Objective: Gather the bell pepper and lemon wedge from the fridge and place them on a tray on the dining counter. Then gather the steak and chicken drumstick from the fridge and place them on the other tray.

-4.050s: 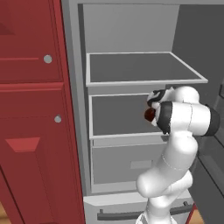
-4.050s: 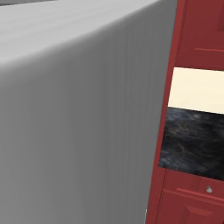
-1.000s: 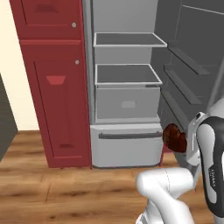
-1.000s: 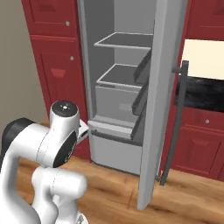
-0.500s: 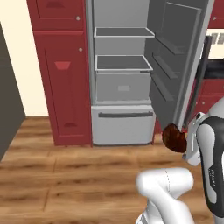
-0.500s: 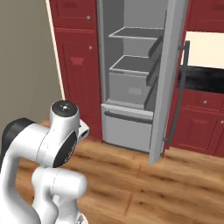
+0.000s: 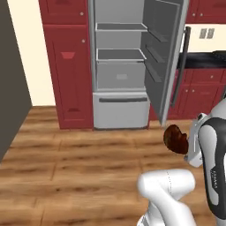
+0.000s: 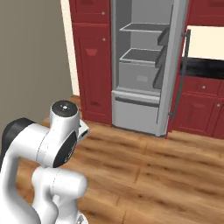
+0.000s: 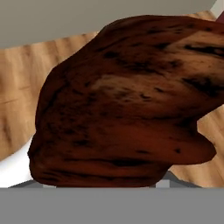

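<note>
A dark brown, char-speckled piece of meat [image 7: 175, 139] hangs in front of my arm at the lower right of the left base view. It is wide and lumpy in the hand view [image 9: 122, 100], and I cannot tell whether it is the steak or the chicken drumstick. My gripper [image 7: 184, 149] is shut on it, with its fingertips hidden behind the meat. The fridge [image 7: 120, 110] stands across the floor with its door [image 7: 162, 57] swung open and its shelves bare. The bell pepper, lemon wedge, trays and dining counter are out of view.
Red cabinets [image 7: 66, 66] flank the fridge. A dark counter [image 8: 208, 65] with red drawers runs to its right. A grey wall [image 8: 30, 61] stands at the left. Wooden floor [image 7: 79, 167] lies between me and the fridge.
The whole picture has shifted: the base has backed away from the fridge, which now looks smaller and farther off. The meat has stayed in the gripper throughout.
</note>
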